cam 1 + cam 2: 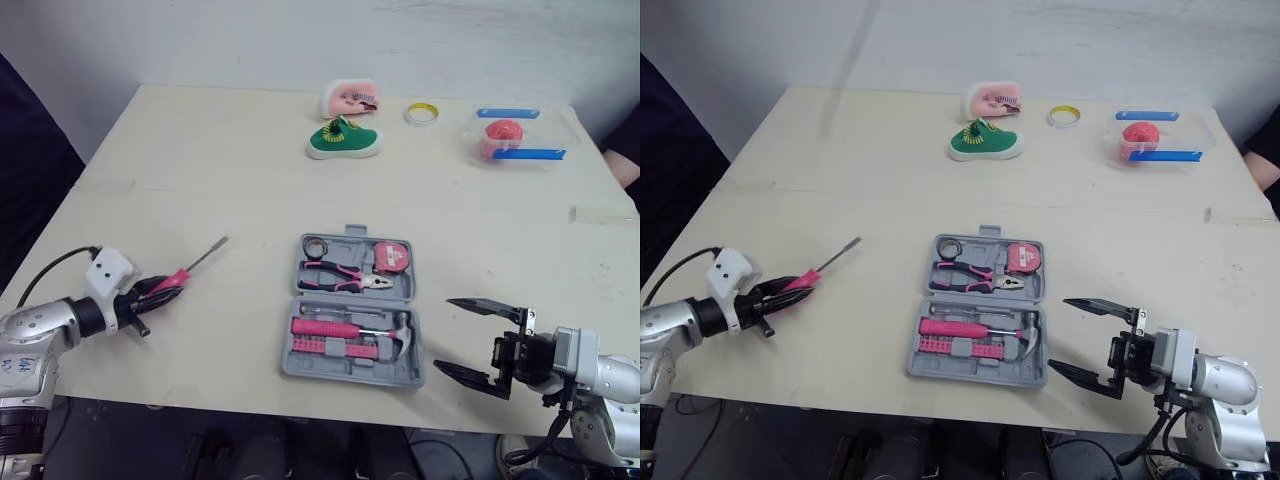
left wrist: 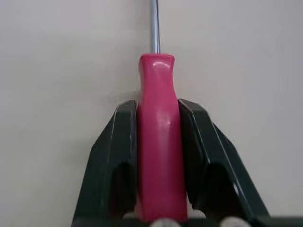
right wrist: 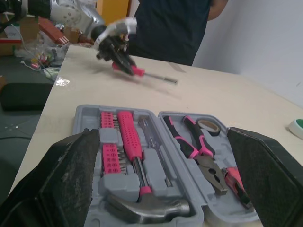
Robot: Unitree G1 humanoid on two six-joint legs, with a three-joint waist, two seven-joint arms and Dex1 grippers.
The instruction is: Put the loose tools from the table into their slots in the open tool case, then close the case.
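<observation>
Two grippers sat along the near edge of the bench (image 1: 200, 180). Toward the left edge, the left gripper (image 1: 165, 285) had its jaws clamped on the handle of the pink screwdriver (image 1: 200, 258), with bare bench between it and the open tool case (image 1: 350, 372). The right gripper (image 1: 442, 335) sat just right of the case, jaws wide apart.

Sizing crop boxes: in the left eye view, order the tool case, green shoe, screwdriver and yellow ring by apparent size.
1. tool case, clearly.
2. green shoe and screwdriver: similar length, unranked; its handle sits partly inside the left pincer.
3. yellow ring.
</observation>
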